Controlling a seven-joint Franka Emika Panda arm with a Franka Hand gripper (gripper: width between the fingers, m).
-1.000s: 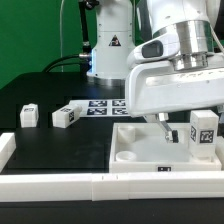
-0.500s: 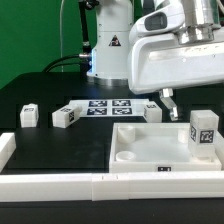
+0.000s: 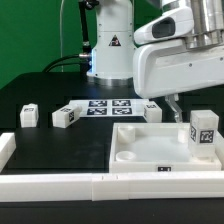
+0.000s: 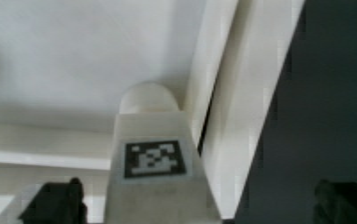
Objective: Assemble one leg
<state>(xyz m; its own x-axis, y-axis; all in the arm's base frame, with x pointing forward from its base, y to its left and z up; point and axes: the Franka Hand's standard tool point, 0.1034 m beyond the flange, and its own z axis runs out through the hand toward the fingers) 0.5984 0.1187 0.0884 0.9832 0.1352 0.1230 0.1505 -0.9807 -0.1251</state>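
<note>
Standing upright at the panel's (image 3: 150,150) corner, on the exterior view's right, the leg (image 3: 205,127) looks light, rigid and smooth, probably best gripped across its flat sides. Pincer (image 4: 201,198) hangs above, spread and empty.

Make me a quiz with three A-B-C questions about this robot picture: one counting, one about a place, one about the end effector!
1. How many small white plastic block-like legs sit on the black table? A one, B three, C six.
2. Where does the fourth leg stand? A on the large white square panel, B on another leg, C under the table.
3. The end effector is: A open, B shut on a leg, C shut on the panel.
Answers: B, three blocks rest there; A, it stands upright in the panel's corner; A, its fingers are spread, holding nothing.
</note>
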